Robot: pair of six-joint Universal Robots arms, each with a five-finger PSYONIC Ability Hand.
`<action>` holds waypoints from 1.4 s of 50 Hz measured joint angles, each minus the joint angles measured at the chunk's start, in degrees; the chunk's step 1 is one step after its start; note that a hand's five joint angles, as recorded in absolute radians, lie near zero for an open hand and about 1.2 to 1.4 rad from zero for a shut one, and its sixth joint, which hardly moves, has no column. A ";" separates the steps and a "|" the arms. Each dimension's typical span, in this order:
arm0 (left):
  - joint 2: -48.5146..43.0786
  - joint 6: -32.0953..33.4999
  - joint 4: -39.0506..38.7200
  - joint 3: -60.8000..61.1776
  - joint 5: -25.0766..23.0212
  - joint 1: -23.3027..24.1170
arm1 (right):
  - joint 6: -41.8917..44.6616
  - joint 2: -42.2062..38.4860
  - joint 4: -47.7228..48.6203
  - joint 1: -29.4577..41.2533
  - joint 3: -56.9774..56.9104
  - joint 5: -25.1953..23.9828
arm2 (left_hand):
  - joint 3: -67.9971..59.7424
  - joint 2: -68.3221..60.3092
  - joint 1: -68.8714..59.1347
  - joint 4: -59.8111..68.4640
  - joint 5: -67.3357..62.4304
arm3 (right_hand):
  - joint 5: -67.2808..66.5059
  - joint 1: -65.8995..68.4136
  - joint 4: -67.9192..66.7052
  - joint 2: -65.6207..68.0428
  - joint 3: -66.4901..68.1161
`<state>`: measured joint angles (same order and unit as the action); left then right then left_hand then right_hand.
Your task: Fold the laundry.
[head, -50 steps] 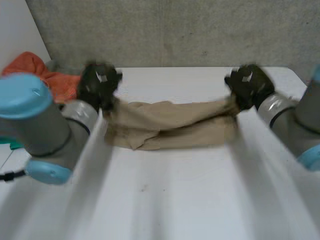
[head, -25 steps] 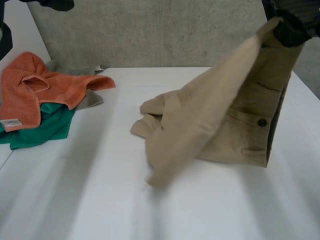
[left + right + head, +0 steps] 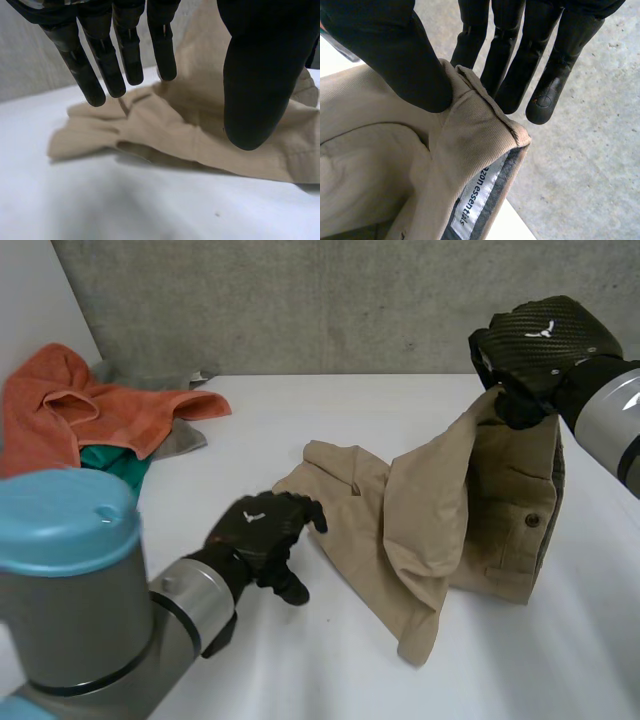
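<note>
A pair of tan trousers (image 3: 450, 510) lies partly on the white table (image 3: 300, 660), its right side lifted. My right hand (image 3: 540, 340) is raised at the right and pinches the waistband (image 3: 480, 130) between thumb (image 3: 405, 55) and fingers, beside a white label (image 3: 480, 195). The cloth hangs from it in a fold down to the table. My left hand (image 3: 260, 535) hovers low just left of the trousers' crumpled end (image 3: 100, 135). Its fingers (image 3: 125, 55) are straight and spread, with nothing in them.
An orange cloth (image 3: 90, 410) lies at the table's back left over a green one (image 3: 110, 465) and a grey one (image 3: 180, 440). A concrete wall (image 3: 320, 300) runs behind the table. The table's right edge is close under my right arm.
A second ago both hands held the trousers stretched at the table's far side. My left hand has let go and dropped beside the cloth; my right has lifted its end.
</note>
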<state>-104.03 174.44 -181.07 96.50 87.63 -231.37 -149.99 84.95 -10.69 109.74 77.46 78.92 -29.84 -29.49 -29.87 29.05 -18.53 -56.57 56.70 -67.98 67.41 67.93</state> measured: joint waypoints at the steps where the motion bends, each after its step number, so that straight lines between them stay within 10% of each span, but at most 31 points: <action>1: -1.17 -1.09 -0.07 -0.36 -0.17 0.20 | 0.00 -0.09 0.01 0.60 -0.26 0.46 | 0.00 0.00 0.00 0.00 0.00 | 0.00 0.00 0.00 0.00 0.00; 22: -22.32 -22.78 0.89 -15.92 -3.31 8.96 | -0.31 1.54 0.05 6.94 -2.29 4.61 | 0.00 0.00 0.00 0.10 -0.16 | 0.00 0.00 0.00 0.00 0.00; 48: -27.34 -36.55 -8.31 -18.94 -2.91 11.02 | -0.32 2.68 -0.03 10.65 -0.32 6.20 | -3.81 -4.35 -3.60 5.00 -5.70 | 0.00 0.00 0.00 0.00 0.00; 70: -30.87 -47.66 -15.22 -22.94 -3.05 10.67 | -0.19 2.61 0.12 11.18 0.85 6.98 | -37.64 -38.76 -34.06 39.47 -37.51 | 0.00 0.00 -0.01 0.00 0.00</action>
<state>-134.91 126.78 -196.30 73.56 84.58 -220.69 -150.18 87.56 -10.57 120.92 78.32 85.90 -67.48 -68.25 -63.93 68.52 -56.04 -56.57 56.70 -68.00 67.41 67.93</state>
